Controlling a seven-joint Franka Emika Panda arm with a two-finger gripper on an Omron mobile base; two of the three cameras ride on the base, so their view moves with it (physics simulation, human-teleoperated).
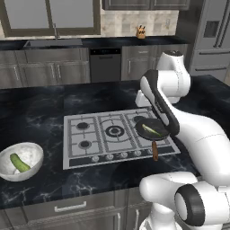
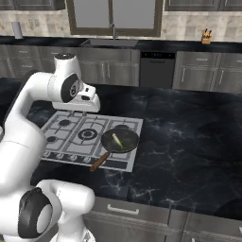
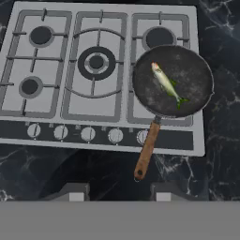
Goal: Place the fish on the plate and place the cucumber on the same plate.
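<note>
Slim silvery-green fish (image 3: 167, 84) is seen lying in black frying pan (image 3: 197, 79) on steel hob (image 1: 90, 134), ungrasped — fish pickup judged pending; descent over fish is called for. Stubby green cucumber (image 1: 19, 162) is left in white bowl (image 1: 31, 152). Gripper (image 3: 117, 192) is held high; jaws stand apart, nothing held

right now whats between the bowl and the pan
In the left base view, bare dark counter, then the stove's burners lie between the bowl and the pan.

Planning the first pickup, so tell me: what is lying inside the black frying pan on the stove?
The fish lies alone inside the frying pan, diagonal across its dark base. The pan covers the burner beneath it. The cucumber sits elsewhere, in the white bowl.
</note>
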